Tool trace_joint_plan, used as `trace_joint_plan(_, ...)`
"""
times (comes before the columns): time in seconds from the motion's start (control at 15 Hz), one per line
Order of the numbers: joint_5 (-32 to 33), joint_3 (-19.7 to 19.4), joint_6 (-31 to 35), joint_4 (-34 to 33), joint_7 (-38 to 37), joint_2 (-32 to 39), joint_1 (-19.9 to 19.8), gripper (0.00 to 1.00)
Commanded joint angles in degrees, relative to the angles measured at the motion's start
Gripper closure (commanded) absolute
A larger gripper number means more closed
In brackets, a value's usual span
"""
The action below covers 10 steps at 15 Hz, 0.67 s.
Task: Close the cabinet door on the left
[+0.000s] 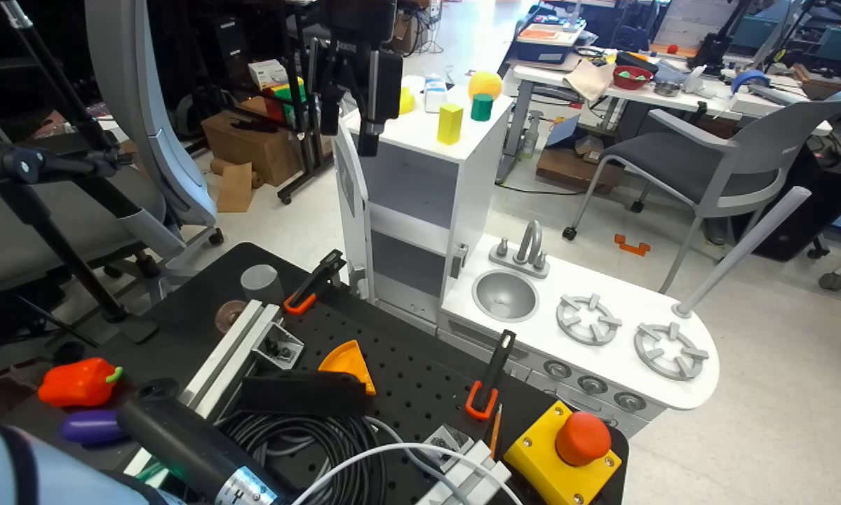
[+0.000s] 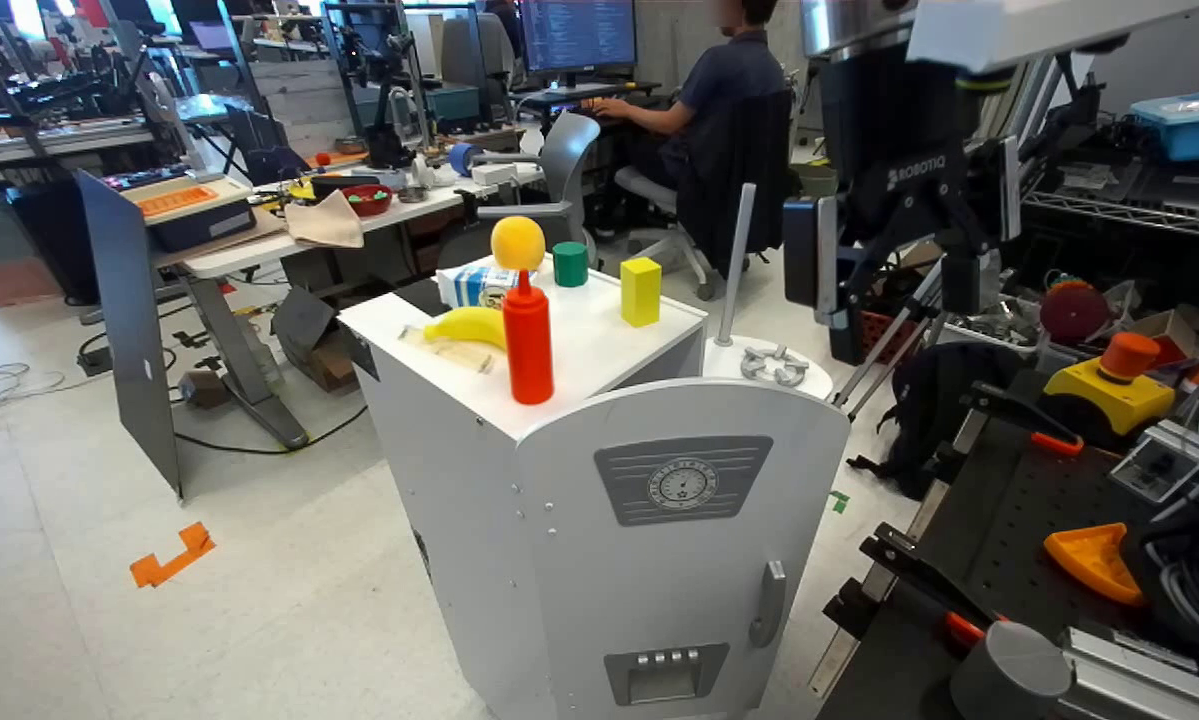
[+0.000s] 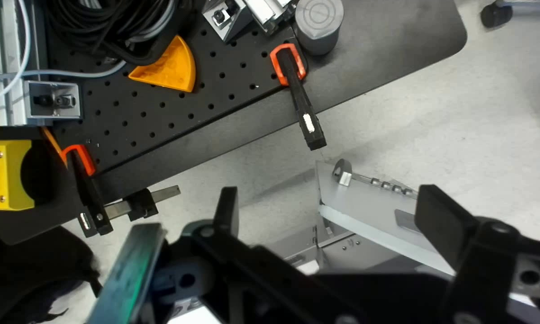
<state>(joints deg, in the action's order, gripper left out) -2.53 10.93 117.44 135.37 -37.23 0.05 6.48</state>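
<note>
The cabinet [image 1: 480,168], also in an exterior view [image 2: 429,500], is a white-and-grey tower with grey shelves showing inside. Its door [image 1: 351,200] stands open on the left side of the opening. An exterior view shows the door's grey outer face [image 2: 679,570] with a rounded top and a grey handle [image 2: 769,605]. In the wrist view the door [image 3: 373,193] slants away from the cabinet front, its handle [image 3: 344,172] at the far end. My gripper [image 1: 350,135], also in an exterior view [image 2: 904,320], is open and empty above the door. In the wrist view its fingers [image 3: 329,200] are wide apart.
On the cabinet top are a yellow block [image 2: 641,292], green cylinder [image 2: 570,264], red bottle [image 2: 529,345], banana [image 2: 467,327] and ball [image 2: 517,244]. A low sink-and-stove counter [image 1: 616,280] adjoins the cabinet. A black table [image 1: 406,379] with clamps [image 3: 303,108] faces the cabinet.
</note>
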Motion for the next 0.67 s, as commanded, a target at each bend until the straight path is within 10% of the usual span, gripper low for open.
trace_joint_plan(0.0,3.5,-1.1,-4.6,-5.5,-6.2,6.6,1.1,0.00)
trace_joint_plan(0.6,1.6,-2.9,-10.8,-15.4,-3.8,18.0,2.9,0.00)
